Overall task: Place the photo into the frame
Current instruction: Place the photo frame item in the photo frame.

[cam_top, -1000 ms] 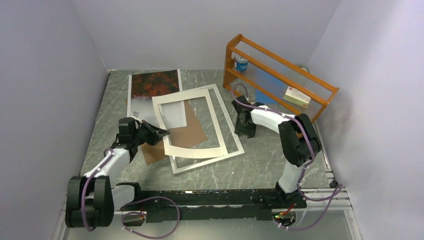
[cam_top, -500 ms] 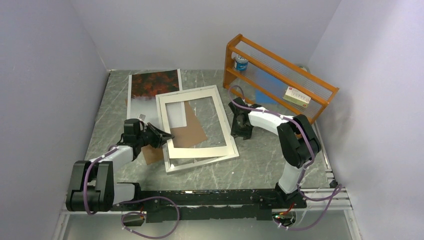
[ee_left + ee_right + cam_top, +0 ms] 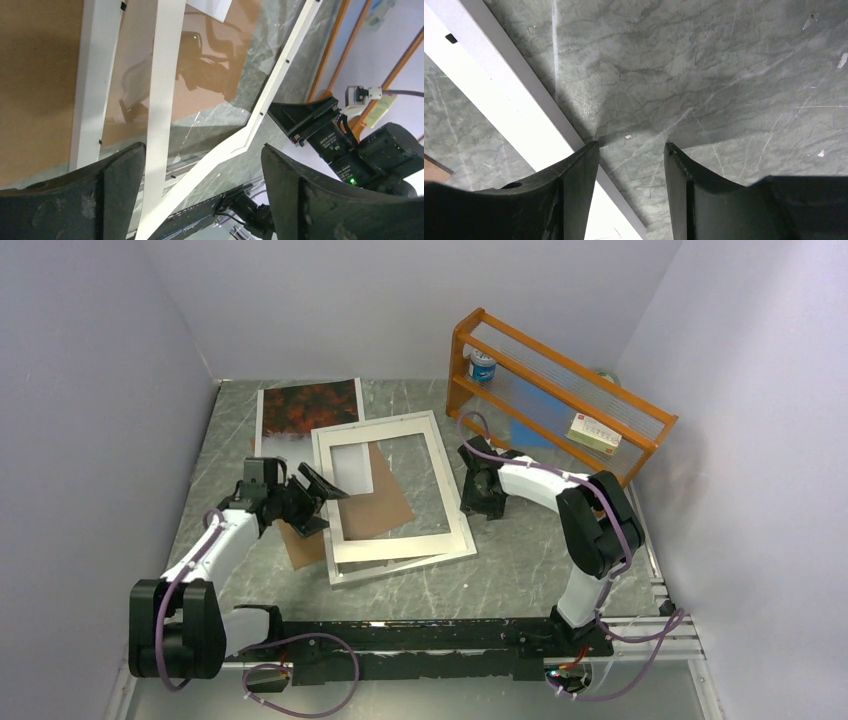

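Grey marbled counter [image 3: 520,560], walled in pale lilac on three sides.

The frame [image 3: 391,496]: white, open-centred, lay flat and slightly skewed mid-counter, a second pale border showing beneath its near edge.

Brown backing board [image 3: 385,510]: lay under the frame, visible through the opening and at the frame's left side.

The photo [image 3: 300,420]: lay flat at the far left, red-orange foliage half farthest away, pale half partly overlapped by the frame.

Left gripper [image 3: 312,497]: jaws spread, at the frame's left edge.

Right gripper [image 3: 480,502]: pointed down just beside the frame's right edge; jaws partly open.

Orange wooden rack [image 3: 560,400]: stood far right, holding a blue-and-white can [image 3: 483,366] and a small box [image 3: 594,433].
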